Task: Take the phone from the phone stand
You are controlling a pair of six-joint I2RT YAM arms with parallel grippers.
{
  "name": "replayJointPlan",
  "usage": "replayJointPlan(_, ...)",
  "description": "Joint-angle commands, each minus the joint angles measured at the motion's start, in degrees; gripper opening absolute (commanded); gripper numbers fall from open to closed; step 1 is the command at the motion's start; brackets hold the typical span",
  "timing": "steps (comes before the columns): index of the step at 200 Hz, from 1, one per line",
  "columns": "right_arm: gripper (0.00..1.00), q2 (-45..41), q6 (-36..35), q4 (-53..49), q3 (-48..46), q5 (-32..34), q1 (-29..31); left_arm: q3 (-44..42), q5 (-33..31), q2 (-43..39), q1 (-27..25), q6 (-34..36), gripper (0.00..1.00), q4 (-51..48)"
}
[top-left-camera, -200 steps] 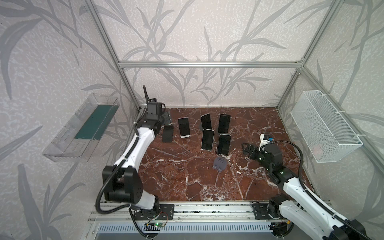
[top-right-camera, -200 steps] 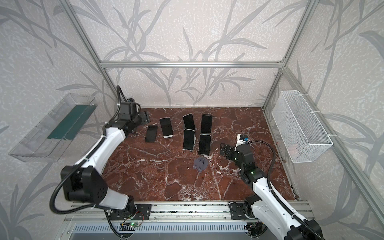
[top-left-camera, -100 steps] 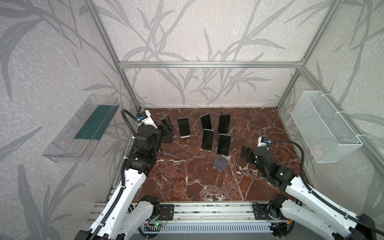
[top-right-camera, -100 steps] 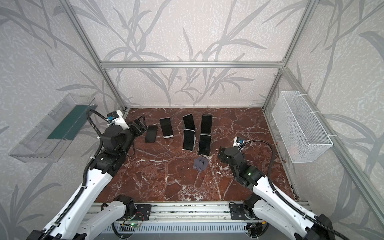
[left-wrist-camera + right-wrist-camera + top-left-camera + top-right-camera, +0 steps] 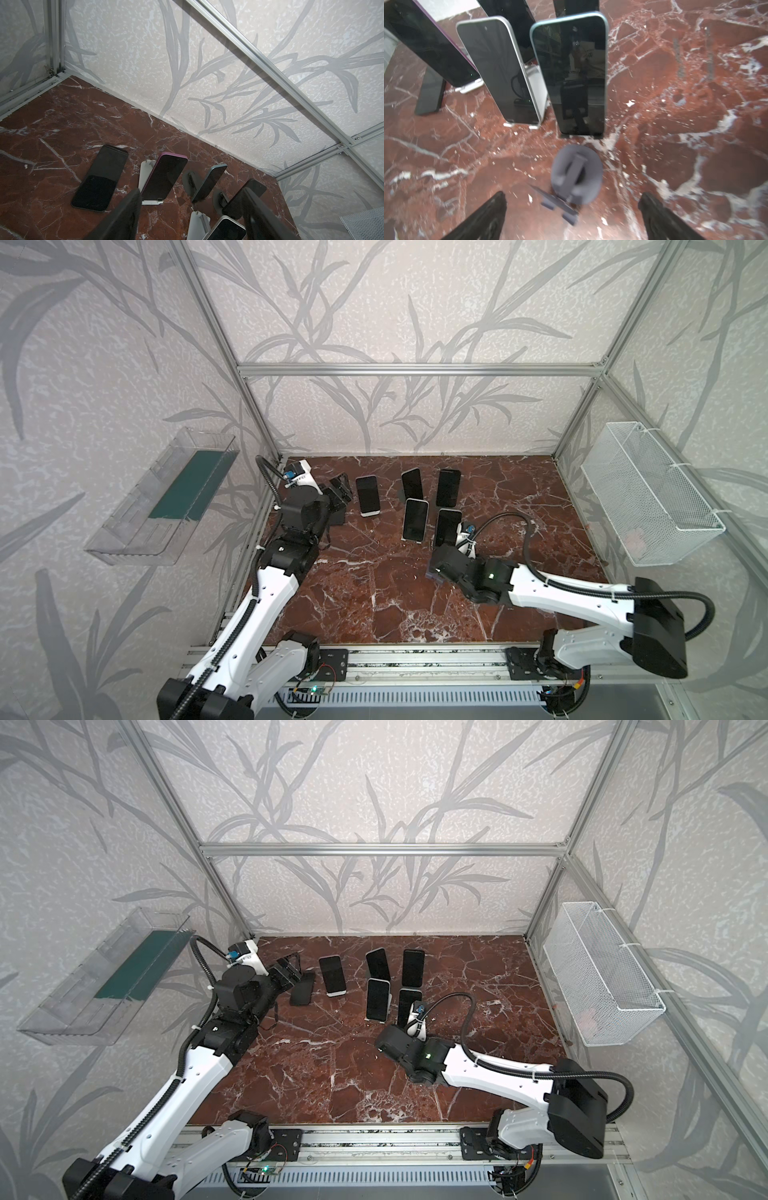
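Several phones lean on stands at the back of the marble table: a purple-rimmed phone (image 5: 164, 176) on a white phone stand (image 5: 146, 172), a silver phone (image 5: 500, 70) and a teal-rimmed phone (image 5: 577, 79). A black phone (image 5: 301, 990) lies flat at the far left. My left gripper (image 5: 286, 969) hovers well above it, jaws apart and empty in the left wrist view (image 5: 191, 190). My right gripper (image 5: 434, 568) stands open, its fingers on either side of an empty grey stand (image 5: 576, 174) that stands upright.
Two more dark phones (image 5: 412, 484) (image 5: 448, 487) stand in the back row. A clear wall shelf (image 5: 166, 497) hangs on the left and a white wire basket (image 5: 648, 497) on the right. Aluminium frame posts edge the table.
My left arm has pulled back from the far left corner, its gripper now over the flat black phone. The right arm has swung left to the empty grey stand, its jaws widening.
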Motion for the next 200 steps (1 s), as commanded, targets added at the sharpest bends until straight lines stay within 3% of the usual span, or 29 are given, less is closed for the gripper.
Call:
replayJointPlan(1, 0.99, 3.90, 4.31, -2.94, 3.59, 2.99, 0.63, -0.13, -0.54, -0.55, -0.17, -0.64, 0.75, 1.28)
replayJointPlan(53, 0.99, 9.15, 6.69, -0.81, 4.18, 2.30, 1.48, 0.56, -1.50, -0.94, -0.17, 1.72, 0.75, 0.57)
replayJointPlan(116, 0.99, 13.04, 9.31, -5.64, 5.19, 8.00, 2.28, 0.36, 0.87, -0.20, -0.22, 0.42, 0.75, 1.52)
replayJointPlan(200, 1.00, 5.49, -0.88, 1.23, -4.85, 7.77, 2.29, 0.07, 3.44, 0.32, -1.10, -0.55, 0.75, 2.98)
